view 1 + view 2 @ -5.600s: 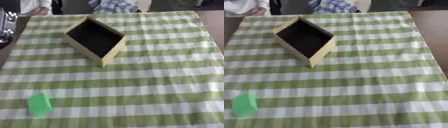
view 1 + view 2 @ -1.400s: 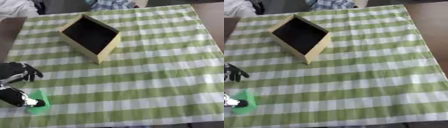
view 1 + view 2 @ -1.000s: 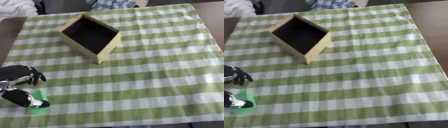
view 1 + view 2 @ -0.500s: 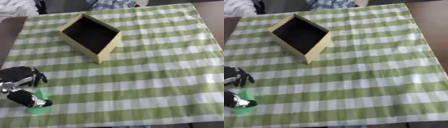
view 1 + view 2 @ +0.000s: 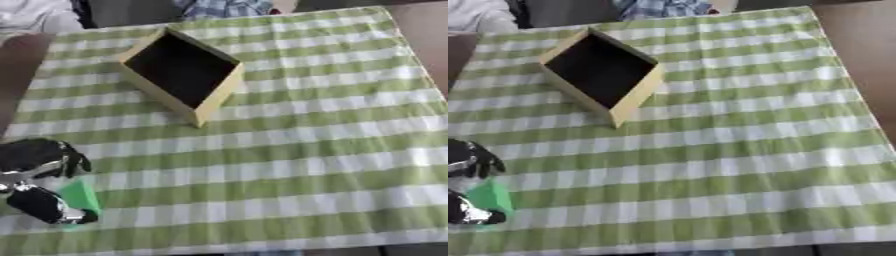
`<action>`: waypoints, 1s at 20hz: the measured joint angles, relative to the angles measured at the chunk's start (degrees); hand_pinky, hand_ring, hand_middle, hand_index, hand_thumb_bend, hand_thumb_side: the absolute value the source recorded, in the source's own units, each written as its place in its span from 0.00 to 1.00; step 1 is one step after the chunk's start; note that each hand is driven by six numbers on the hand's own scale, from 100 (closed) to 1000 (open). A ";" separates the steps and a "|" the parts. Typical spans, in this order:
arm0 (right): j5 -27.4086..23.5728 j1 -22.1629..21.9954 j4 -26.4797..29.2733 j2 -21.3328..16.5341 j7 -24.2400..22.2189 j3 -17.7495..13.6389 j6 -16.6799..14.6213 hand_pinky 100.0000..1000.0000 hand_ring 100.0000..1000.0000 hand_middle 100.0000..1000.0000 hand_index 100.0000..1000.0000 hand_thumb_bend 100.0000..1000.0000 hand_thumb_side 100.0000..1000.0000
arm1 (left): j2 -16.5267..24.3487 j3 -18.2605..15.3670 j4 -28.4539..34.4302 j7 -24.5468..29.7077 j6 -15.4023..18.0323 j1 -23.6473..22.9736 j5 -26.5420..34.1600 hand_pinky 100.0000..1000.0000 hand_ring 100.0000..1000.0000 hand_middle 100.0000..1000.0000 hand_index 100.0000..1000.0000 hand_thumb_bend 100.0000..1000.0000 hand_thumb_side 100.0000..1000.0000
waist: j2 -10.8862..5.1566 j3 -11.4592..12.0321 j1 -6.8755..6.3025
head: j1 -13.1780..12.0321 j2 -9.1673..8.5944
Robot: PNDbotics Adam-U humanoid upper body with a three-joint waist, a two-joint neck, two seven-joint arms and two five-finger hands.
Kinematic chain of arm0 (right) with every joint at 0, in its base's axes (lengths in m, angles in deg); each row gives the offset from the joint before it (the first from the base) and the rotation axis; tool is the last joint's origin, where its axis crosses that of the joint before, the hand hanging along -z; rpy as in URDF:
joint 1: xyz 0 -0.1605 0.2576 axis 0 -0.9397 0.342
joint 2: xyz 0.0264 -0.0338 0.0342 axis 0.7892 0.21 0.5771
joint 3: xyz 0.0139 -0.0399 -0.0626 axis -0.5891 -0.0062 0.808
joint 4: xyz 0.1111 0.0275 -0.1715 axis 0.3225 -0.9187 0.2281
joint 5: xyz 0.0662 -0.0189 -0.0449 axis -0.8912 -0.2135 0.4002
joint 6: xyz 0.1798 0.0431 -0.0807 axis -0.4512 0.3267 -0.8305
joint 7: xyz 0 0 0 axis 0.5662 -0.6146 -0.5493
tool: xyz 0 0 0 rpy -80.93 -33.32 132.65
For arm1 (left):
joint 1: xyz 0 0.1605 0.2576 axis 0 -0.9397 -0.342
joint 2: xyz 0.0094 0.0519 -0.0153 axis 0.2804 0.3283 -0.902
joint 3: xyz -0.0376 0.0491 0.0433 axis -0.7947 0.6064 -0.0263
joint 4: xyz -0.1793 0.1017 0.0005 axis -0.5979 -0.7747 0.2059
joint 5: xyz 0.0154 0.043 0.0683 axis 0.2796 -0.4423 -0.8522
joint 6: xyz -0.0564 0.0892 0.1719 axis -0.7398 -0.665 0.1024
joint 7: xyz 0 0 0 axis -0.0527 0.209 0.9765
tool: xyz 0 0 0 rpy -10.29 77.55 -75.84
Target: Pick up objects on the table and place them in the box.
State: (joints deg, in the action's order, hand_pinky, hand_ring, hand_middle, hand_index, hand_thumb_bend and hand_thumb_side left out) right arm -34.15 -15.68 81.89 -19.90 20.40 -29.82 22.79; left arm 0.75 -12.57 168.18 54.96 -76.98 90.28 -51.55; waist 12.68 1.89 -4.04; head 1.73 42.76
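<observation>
The left robot hand [image 5: 39, 182] curls its fingers around the green block [image 5: 80, 196], well apart from the box [image 5: 181, 74]

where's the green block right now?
Left eye view: the green block sits at the near-left of the checked tablecloth, between the thumb and fingers of the left hand, well short of the open box.
</observation>
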 measured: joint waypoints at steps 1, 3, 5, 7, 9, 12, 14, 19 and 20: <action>0.00 0.00 0.00 0.00 0.00 0.00 0.00 0.52 0.77 0.69 0.91 0.00 0.96 | 0.01 -0.01 -0.01 0.17 0.04 0.00 -0.21 0.60 0.54 0.52 0.78 0.57 0.56 | 0.00 0.00 0.00 | 0.00 0.00; 0.00 0.00 0.00 0.01 0.00 0.00 0.00 0.52 0.77 0.69 0.91 0.00 0.96 | 0.01 -0.01 -0.09 0.32 -0.01 0.00 -0.47 0.59 0.54 0.51 0.77 0.56 0.55 | 0.00 -0.01 0.02 | 0.00 0.00; 0.00 0.00 0.00 0.01 0.00 -0.01 0.00 0.52 0.77 0.68 0.92 0.00 0.96 | 0.01 0.02 -0.14 0.31 -0.07 0.01 -0.75 0.57 0.53 0.50 0.76 0.54 0.55 | 0.00 -0.04 0.04 | -0.01 0.00; -0.01 0.00 0.00 0.03 0.00 -0.01 0.00 0.52 0.77 0.68 0.92 0.00 0.96 | 0.00 0.07 -0.33 0.20 -0.23 0.02 -0.80 0.55 0.50 0.48 0.74 0.52 0.54 | 0.00 -0.05 0.04 | -0.03 0.00; -0.01 0.00 0.00 0.06 0.00 -0.03 0.00 0.52 0.77 0.68 0.92 0.00 0.96 | -0.04 0.12 -0.49 -0.05 -0.49 0.04 -0.80 0.53 0.49 0.46 0.71 0.49 0.52 | 0.00 -0.08 0.04 | -0.03 0.00; -0.01 -0.01 0.00 0.18 0.01 -0.15 0.01 0.52 0.77 0.68 0.92 0.00 0.96 | -0.32 0.44 -0.54 -0.59 -0.98 0.10 -0.58 0.46 0.43 0.42 0.63 0.46 0.44 | 0.00 -0.13 0.05 | -0.05 0.00; -0.01 -0.01 0.00 0.22 0.01 -0.28 0.02 0.52 0.77 0.68 0.92 0.00 0.96 | -0.53 0.49 -0.54 -0.98 -1.28 0.12 -0.12 0.42 0.41 0.40 0.61 0.43 0.36 | 0.00 -0.14 0.05 | -0.07 0.00; -0.01 -0.01 0.00 0.27 0.01 -0.34 0.02 0.52 0.77 0.68 0.92 0.00 0.96 | -0.53 0.52 -0.45 -1.78 -1.83 0.17 1.28 0.36 0.38 0.39 0.54 0.34 0.17 | 0.00 -0.15 0.05 | -0.08 0.00; -0.01 -0.01 0.00 0.27 0.01 -0.34 0.02 0.52 0.77 0.68 0.92 0.00 0.96 | -0.53 0.48 -0.45 -1.98 -2.02 0.17 1.53 0.34 0.37 0.37 0.52 0.31 0.10 | 0.00 -0.15 0.05 | -0.07 0.00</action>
State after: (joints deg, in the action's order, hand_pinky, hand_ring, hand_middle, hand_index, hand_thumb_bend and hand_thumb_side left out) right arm -34.16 -15.68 81.89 -19.63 20.41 -30.16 22.81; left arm 0.22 -12.09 167.73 52.98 -79.01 90.45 -50.02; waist 12.68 1.74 -3.99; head 1.66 42.76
